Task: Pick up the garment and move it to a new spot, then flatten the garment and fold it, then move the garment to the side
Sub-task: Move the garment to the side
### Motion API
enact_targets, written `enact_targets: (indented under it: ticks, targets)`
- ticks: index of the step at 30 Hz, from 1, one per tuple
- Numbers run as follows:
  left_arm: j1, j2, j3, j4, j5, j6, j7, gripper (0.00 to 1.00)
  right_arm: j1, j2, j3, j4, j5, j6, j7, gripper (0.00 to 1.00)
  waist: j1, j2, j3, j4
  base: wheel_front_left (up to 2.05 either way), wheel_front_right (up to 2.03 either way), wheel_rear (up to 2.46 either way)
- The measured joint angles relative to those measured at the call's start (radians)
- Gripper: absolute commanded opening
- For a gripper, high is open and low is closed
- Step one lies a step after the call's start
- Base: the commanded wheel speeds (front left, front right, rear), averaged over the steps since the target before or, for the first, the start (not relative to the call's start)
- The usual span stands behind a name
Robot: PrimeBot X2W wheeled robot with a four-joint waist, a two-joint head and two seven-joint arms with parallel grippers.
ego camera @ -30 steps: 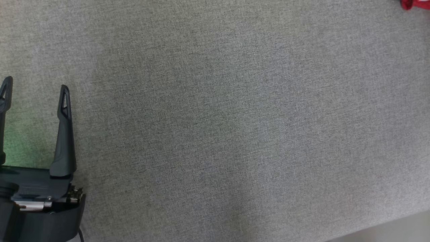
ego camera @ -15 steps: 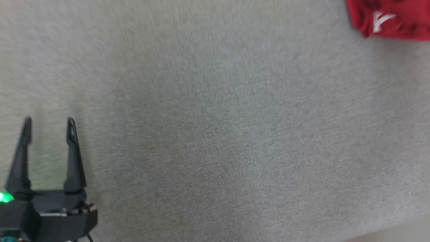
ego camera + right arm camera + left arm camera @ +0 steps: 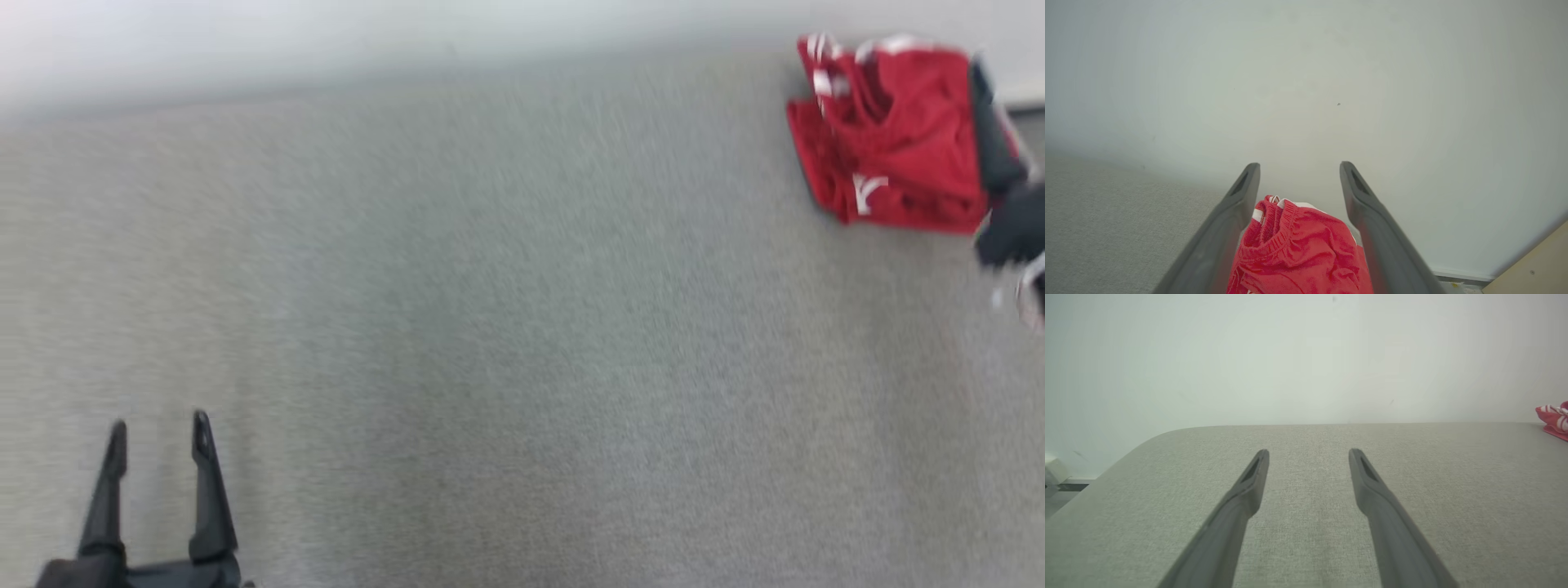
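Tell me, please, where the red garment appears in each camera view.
Head view: red garment, upper right corner.
Left wrist view: it sits at the far right edge.
Right wrist view: bottom centre, framed by the right end effector.
Shared landmark: the grey fabric surface.

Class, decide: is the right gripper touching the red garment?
No. The right wrist view shows the garment below the open fingers of the right gripper, which hover above it; the head view is blurred.

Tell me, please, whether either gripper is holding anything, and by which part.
Nothing is held. The left gripper is open over the grey surface; the right gripper stands open above the red garment, with nothing between its fingers.
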Motion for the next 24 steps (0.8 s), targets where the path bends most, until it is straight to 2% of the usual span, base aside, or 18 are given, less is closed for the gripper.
enact_targets:
  ticks: [5, 9, 13, 19, 24]
  targets:
    - [0.014, -0.016, -0.018, 0.038, -0.006, -0.012, -0.003, 1.0, 0.32, 0.042, -0.208, -0.179, -0.038, 0.0, 0.0, 1.0, 0.0, 0.0, -0.086, 0.038, 0.0, 0.0, 0.0]
    - [0.027, -0.017, -0.021, 0.057, -0.007, -0.011, -0.007, 1.0, 0.58, 0.136, -0.365, -0.354, -0.095, 0.0, 0.009, 1.0, 0.0001, 0.0002, -0.14, 0.078, 0.0, 0.0, 0.0]
    - [0.035, -0.018, -0.028, 0.067, -0.007, -0.007, -0.006, 1.0, 0.753, 0.253, -0.49, -0.572, -0.176, 0.0, 0.063, 1.0, 0.0002, 0.0002, -0.184, 0.11, 0.0, 0.0, 0.0]
    - [0.04, -0.023, -0.049, 0.091, -0.005, -0.006, 0.002, 1.0, 0.932, 0.445, -0.54, -0.809, -0.256, 0.0, 0.125, 1.0, 0.0001, 0.0002, -0.236, 0.147, 0.0, 0.0, 0.0]
    - [0.024, -0.033, -0.074, 0.116, -0.001, -0.009, 0.015, 1.0, 1.007, 0.544, -0.514, -0.843, -0.294, 0.0, 0.116, 1.0, 0.0003, 0.0003, -0.261, 0.177, 0.0, 0.0, 0.0]
